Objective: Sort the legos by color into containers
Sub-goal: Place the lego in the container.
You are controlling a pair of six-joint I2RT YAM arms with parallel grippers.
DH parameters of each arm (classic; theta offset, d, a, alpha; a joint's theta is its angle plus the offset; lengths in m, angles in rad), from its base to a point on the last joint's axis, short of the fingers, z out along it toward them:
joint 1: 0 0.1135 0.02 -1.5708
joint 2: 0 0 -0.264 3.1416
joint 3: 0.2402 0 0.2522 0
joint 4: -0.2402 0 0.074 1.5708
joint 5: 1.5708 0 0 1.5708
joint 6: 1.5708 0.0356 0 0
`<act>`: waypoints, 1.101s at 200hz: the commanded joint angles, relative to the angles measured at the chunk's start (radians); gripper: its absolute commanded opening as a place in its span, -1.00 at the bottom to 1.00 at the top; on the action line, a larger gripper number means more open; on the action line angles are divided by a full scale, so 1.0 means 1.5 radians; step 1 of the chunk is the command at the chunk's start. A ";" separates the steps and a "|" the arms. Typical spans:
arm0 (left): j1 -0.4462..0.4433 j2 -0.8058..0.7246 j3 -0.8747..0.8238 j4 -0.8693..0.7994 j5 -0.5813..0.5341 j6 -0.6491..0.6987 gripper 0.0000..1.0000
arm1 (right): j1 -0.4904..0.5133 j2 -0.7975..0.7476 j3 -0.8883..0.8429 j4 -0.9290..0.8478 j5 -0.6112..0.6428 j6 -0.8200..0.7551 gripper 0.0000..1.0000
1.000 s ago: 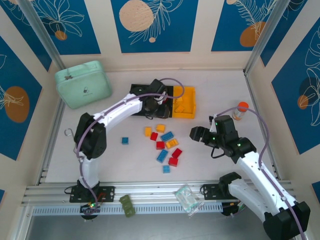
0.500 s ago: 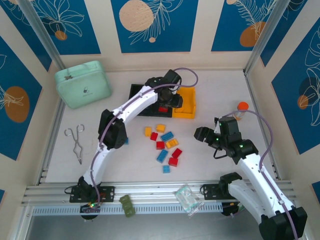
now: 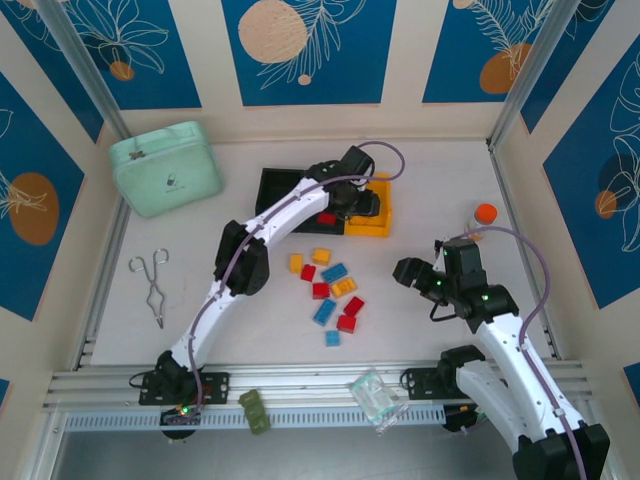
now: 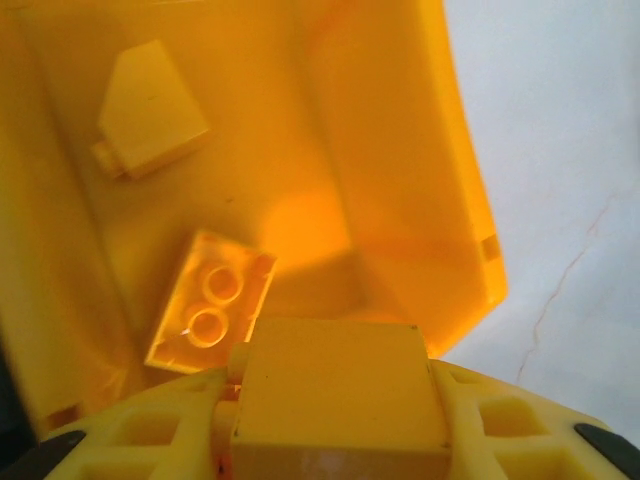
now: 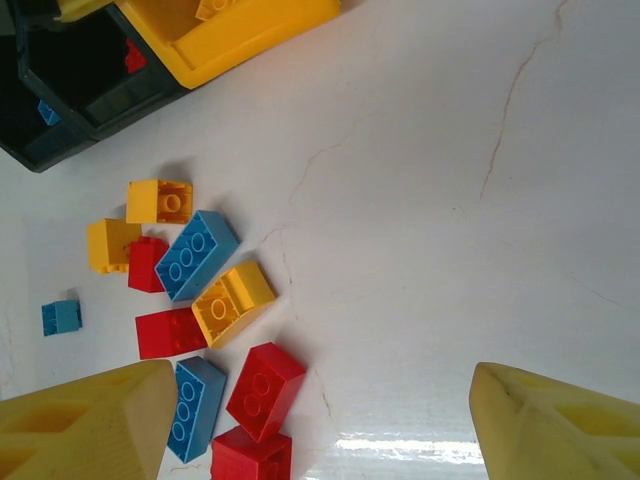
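As it lies in the yellow bin [image 4: 445, 150], a lego [image 4: 212, 305] faces underside-up.

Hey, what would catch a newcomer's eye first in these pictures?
The left gripper, reaching far across the table, holds a yellow brick over the yellow bin. Mid-table lies a cluster of red, blue and yellow bricks, with the open right gripper to its right.

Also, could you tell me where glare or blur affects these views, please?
Left wrist: a bright glow on the yellow bin floor, the held yellow brick soft up close. Right wrist: a white glare streak on the table, fingertips blurred. Top external: evenly lit, sharp.
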 commanded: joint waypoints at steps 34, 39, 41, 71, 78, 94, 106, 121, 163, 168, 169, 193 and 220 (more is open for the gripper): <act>-0.008 0.040 0.036 0.039 0.029 -0.028 -0.19 | -0.017 -0.029 -0.020 -0.024 -0.027 0.004 0.54; -0.007 0.040 0.036 0.041 0.030 -0.028 -0.18 | -0.018 -0.029 -0.020 -0.024 -0.028 0.004 0.54; -0.007 0.040 0.036 0.043 0.031 -0.028 -0.18 | -0.018 -0.029 -0.020 -0.023 -0.028 0.004 0.54; -0.007 0.041 0.036 0.048 0.036 -0.031 0.02 | -0.025 -0.028 -0.021 -0.019 -0.034 0.001 0.54; -0.008 0.040 0.036 0.046 0.036 -0.030 0.10 | -0.028 -0.028 -0.022 -0.019 -0.036 0.000 0.54; -0.008 0.032 0.035 0.041 0.036 -0.027 0.15 | -0.030 -0.028 -0.022 -0.018 -0.039 -0.001 0.54; -0.008 0.024 0.035 0.040 0.039 -0.025 0.19 | -0.031 -0.028 -0.022 -0.016 -0.041 -0.001 0.54; -0.010 0.011 0.035 0.038 0.043 -0.024 0.20 | -0.033 -0.028 -0.023 -0.014 -0.043 0.000 0.55; -0.020 -0.061 -0.004 0.049 0.063 -0.023 0.20 | -0.033 -0.026 -0.019 -0.014 -0.053 0.000 0.54; -0.022 -0.075 -0.018 0.054 0.065 -0.023 0.20 | -0.032 -0.026 -0.017 -0.015 -0.055 -0.001 0.54; -0.022 -0.078 -0.021 0.055 0.066 -0.023 0.20 | -0.032 -0.026 -0.016 -0.015 -0.056 -0.001 0.55; -0.024 -0.157 -0.111 0.079 0.075 -0.012 0.22 | -0.016 -0.023 -0.007 -0.018 -0.056 0.003 0.54; -0.024 -0.275 -0.284 0.131 0.080 0.008 0.23 | 0.024 -0.007 0.004 -0.018 -0.044 0.019 0.50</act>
